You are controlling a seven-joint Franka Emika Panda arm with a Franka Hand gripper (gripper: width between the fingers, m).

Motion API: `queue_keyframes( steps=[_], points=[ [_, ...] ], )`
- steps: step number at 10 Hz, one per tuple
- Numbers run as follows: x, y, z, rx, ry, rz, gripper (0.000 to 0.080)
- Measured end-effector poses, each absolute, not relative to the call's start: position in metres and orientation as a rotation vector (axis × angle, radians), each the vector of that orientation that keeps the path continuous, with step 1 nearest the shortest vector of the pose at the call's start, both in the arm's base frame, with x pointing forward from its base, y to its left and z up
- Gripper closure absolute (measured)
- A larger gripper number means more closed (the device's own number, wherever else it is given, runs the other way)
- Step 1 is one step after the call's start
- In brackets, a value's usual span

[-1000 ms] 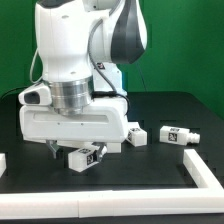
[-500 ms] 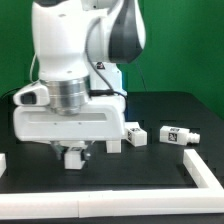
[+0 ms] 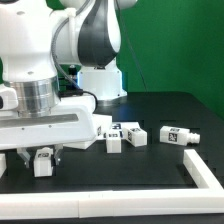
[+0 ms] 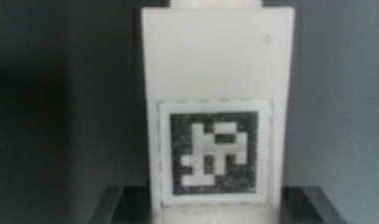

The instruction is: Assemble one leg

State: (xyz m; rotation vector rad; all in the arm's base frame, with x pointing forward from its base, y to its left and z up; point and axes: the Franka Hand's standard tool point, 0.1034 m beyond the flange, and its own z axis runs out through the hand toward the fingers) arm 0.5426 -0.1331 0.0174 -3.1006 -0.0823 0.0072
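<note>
exterior view, lower left: the white two-finger gripper (image 3: 40, 156) of the white-and-grey robot arm (image 3: 60, 50) is clamped on a small white oblong leg (image 3: 42, 162) bearing a black-and-white code tag. the leg lies flat between the fingers, low over the black table (image 3: 150, 165). i cannot tell whether its underside touches the surface.

hidden or cut off: the wide white gripper body covers the leg's far end, and the leg's peg is not in sight. the arm runs out of the frame at the top and the left edge. in the wrist view the leg (image 4: 212, 100) fills the middle and both its ends are cut by the frame. its code tag (image 4: 216, 150) is slightly blurred but its cells can be made out.

centre of the exterior view: a cluster of white tagged blocks (image 3: 122, 135) lies partly behind the gripper body; i cannot count them surely. at centre right, apart from the cluster, a single white tagged block (image 3: 176, 136) lies flat, its short white peg (image 3: 193, 137) pointing to the exterior view's right.

edges and room: a white raised strip (image 3: 130, 190) borders the table along the lower edge and turns up at lower right. bare black table lies between the held leg and the cluster, and between the leg and the strip.
</note>
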Motion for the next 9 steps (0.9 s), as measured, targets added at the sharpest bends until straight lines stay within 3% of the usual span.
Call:
queue_keyframes(
  steps=[3,4,5,6,7,9],
  points=[
    [0.542,-0.133,0.018,-3.101,-0.096,0.008,0.0514],
    [0.541,-0.137,0.031,-3.096,-0.177,0.008,0.0513],
    [0.534,-0.14,0.047,-3.096,-0.213,-0.007,0.0324],
    [0.521,-0.137,0.063,-3.096,-0.293,-0.034,0.0324],
    [0.505,-0.136,0.076,-3.085,-0.488,-0.072,0.0194],
    [0.493,-0.138,0.081,-3.067,-0.553,-0.073,0.016]
  ],
)
